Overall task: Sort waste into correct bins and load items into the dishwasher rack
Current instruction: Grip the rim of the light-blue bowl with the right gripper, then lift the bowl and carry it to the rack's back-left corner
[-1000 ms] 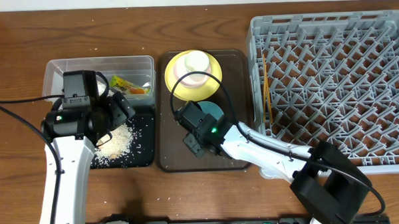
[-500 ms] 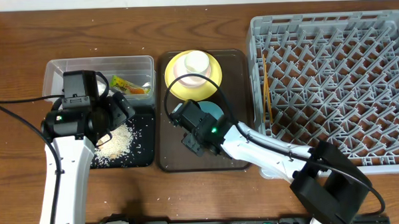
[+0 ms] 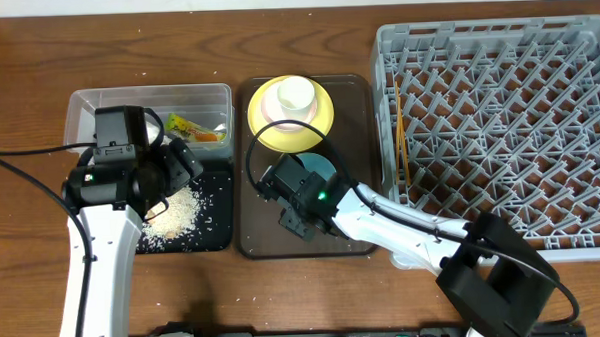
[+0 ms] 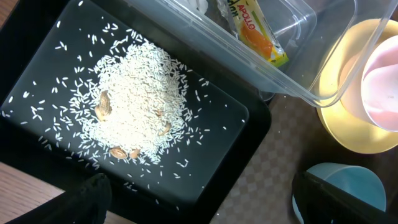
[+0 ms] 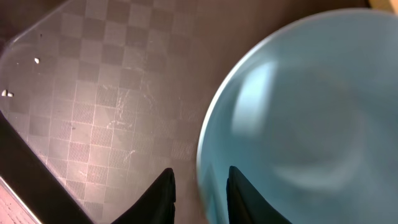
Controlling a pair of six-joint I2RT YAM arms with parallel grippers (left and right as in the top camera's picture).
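Blue is the colour to watch: the light-blue bowl (image 5: 298, 112) is sitting on the brown serving tray (image 5: 112, 93), just in front of the yellow plate (image 3: 323, 113). The right gripper (image 5: 200, 198) is hovering at the bowl's near edge, its two fingers standing apart, one over the bare tray and one over the bowl's inside, with the rim running between them and nothing pinched. On the plate the pink-white bowl (image 3: 273, 107) is carrying the small white cup (image 3: 295, 92). Further left, the left gripper (image 4: 214, 208) is hanging spread wide over the black tray (image 4: 236, 124), where the rice (image 4: 134, 102) is lying in a heap. Beside it, the snack wrapper (image 4: 258, 31) is resting in the clear tub (image 4: 298, 37). Out on the right, the chopsticks (image 3: 401, 135) are lying in the grey rack (image 3: 499, 132).
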